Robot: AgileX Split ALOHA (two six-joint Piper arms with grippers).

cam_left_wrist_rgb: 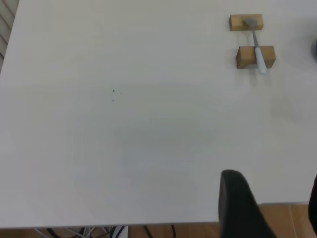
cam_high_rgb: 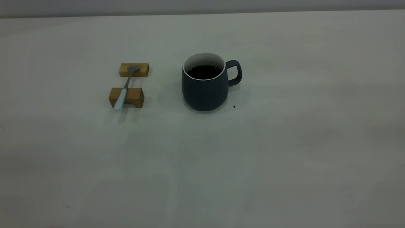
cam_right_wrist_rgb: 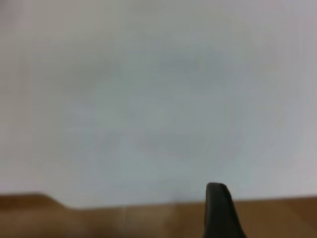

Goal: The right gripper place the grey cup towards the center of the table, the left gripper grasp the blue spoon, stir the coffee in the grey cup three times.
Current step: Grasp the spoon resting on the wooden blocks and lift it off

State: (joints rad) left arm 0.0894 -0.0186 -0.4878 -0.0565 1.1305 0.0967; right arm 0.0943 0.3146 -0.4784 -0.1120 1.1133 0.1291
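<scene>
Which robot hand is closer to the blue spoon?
Left, probably. The left gripper sits back at the table's near edge, with the blue spoon in its camera's view. The right gripper sees only bare table, no spoon.

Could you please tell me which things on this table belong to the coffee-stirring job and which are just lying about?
Belonging to the job:
- grey cup, holding the coffee
- blue spoon, resting across two blocks
- left gripper and right gripper, both back at the table's edge

Just lying about:
- two wooden blocks under the spoon
- small dark speck beside the cup
</scene>
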